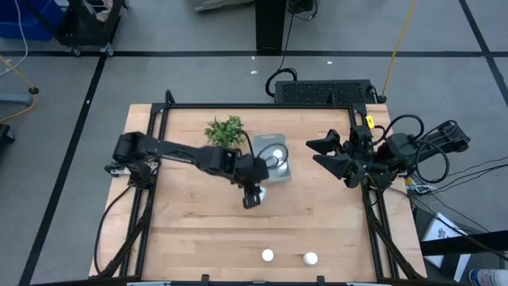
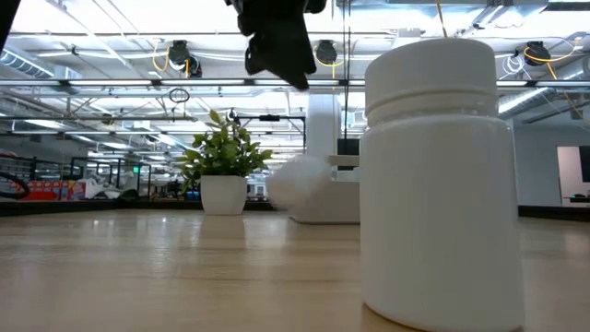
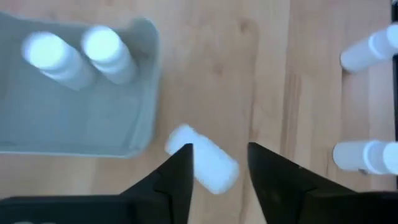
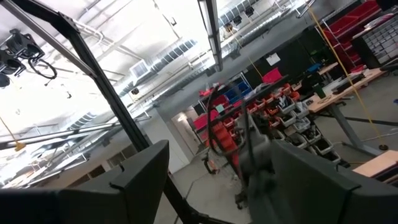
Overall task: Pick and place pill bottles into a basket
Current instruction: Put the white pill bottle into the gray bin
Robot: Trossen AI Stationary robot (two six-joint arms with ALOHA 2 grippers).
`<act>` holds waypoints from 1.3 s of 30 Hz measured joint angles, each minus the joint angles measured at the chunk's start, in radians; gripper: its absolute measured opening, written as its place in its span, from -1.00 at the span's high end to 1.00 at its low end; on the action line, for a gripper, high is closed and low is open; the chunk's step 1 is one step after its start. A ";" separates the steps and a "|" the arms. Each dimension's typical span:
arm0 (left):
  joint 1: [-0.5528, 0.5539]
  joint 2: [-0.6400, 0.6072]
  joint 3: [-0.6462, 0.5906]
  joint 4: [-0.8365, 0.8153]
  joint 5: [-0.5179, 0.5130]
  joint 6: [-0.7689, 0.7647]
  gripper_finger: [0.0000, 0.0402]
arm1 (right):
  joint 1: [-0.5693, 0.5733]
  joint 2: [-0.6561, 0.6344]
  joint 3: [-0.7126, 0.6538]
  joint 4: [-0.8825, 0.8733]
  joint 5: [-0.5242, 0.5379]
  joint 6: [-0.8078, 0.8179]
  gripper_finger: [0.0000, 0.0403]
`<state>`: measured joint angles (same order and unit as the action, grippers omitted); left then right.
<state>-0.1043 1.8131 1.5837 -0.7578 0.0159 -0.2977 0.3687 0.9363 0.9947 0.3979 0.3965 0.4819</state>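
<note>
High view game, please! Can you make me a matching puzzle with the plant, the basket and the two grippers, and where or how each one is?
Things:
1. plant
2. basket
3. left gripper
4. right gripper

Clues:
A. has two white bottles inside
B. green, right beside the basket
C. open, near the table's right side, far from any bottle
D. open, over a bottle in mid-air just outside the basket

Pairs: 1-B, 2-A, 3-D, 4-C
</note>
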 joint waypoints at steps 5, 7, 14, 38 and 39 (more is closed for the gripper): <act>0.060 -0.043 0.000 -0.014 0.044 0.038 0.52 | 0.000 0.000 0.000 0.001 0.023 -0.012 -0.36; 0.071 -0.045 0.000 -0.017 0.062 0.040 0.60 | 0.000 0.000 0.000 0.002 0.023 -0.006 -0.36; 0.062 -0.022 0.000 -0.005 0.087 0.033 0.65 | 0.000 0.001 0.000 -0.144 0.022 0.068 -0.36; 0.017 0.272 0.000 0.107 0.087 -0.269 -0.76 | -0.001 0.000 0.000 -0.209 0.075 0.056 -0.36; 0.024 0.277 0.000 0.113 0.079 -0.310 -0.76 | -0.001 0.000 0.000 -0.209 0.075 0.055 -0.36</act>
<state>-0.0798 2.0900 1.5836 -0.6449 0.0948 -0.6078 0.3676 0.9360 0.9947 0.1886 0.4713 0.5373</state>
